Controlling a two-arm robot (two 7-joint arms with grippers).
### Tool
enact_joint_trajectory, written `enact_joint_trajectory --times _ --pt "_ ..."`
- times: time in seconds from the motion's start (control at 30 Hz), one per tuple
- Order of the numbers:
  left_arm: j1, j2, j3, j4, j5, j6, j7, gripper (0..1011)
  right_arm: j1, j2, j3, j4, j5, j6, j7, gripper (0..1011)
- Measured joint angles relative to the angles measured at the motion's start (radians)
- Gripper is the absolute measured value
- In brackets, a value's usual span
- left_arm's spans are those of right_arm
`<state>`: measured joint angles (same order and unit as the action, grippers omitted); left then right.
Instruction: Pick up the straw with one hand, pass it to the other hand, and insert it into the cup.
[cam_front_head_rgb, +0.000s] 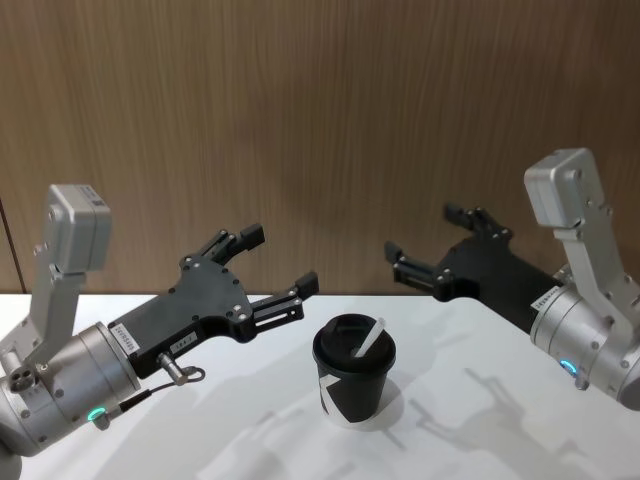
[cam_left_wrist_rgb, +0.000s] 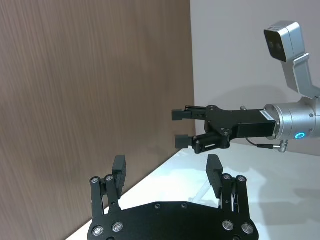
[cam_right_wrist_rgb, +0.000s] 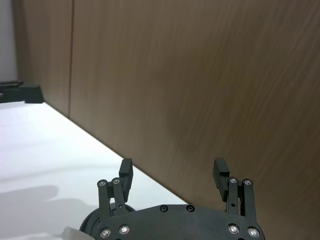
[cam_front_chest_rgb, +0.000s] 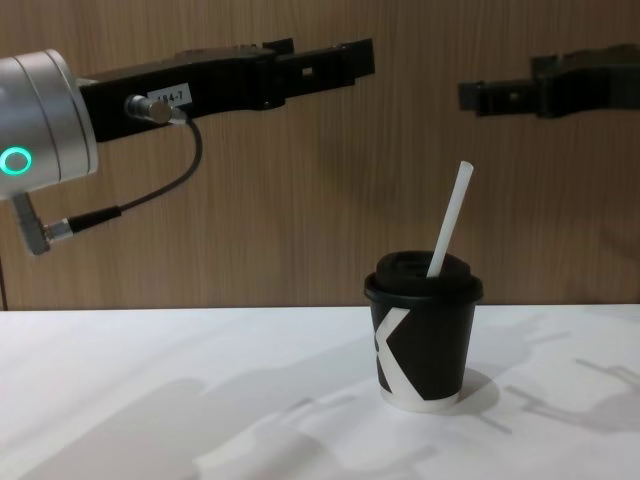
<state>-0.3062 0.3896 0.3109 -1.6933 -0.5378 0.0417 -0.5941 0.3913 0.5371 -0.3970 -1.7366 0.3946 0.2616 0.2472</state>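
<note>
Straw (cam_front_chest_rgb: 448, 226) is in the cup (cam_front_chest_rgb: 423, 343) through the lid, upright with a lean to our right, cup on the bench (cam_front_chest_rgb: 200, 400). Both hands, left (cam_front_head_rgb: 268, 272) and right (cam_front_head_rgb: 436, 243), are spread, holding nothing, above and flanking the cup, roughly equidistant. We judge the task done.
</note>
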Motion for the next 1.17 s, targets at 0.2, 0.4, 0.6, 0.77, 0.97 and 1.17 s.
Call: enact_joint_trajectory --times 0.2,0.4,0.6,0.77,0.97,1.17 --pt "-0.001 -0.004 0.002 0.002 0.004 -0.006 0.015 1003 -0.031 -0.014 0.014 -0.025 -0.025 0.003 -0.067 1001" --pt "-0.009 -0.013 0.008 0.013 0.029 -0.028 0.046 1003 -0.071 -0.018 0.03 -0.055 -0.044 -0.001 -0.109 1001" --pt "-0.027 -0.027 0.019 0.033 0.06 -0.053 0.076 1003 -0.094 -0.014 0.04 -0.069 -0.049 -0.008 -0.116 1001" --pt "-0.038 -0.034 0.026 0.045 0.078 -0.067 0.095 1003 -0.11 -0.01 0.047 -0.078 -0.053 -0.013 -0.118 1001" --pt "-0.046 -0.04 0.032 0.055 0.092 -0.079 0.108 1003 -0.121 -0.007 0.052 -0.085 -0.055 -0.017 -0.118 1001" --pt "-0.051 -0.043 0.035 0.06 0.1 -0.084 0.115 1003 -0.128 -0.005 0.055 -0.089 -0.057 -0.02 -0.119 1001"
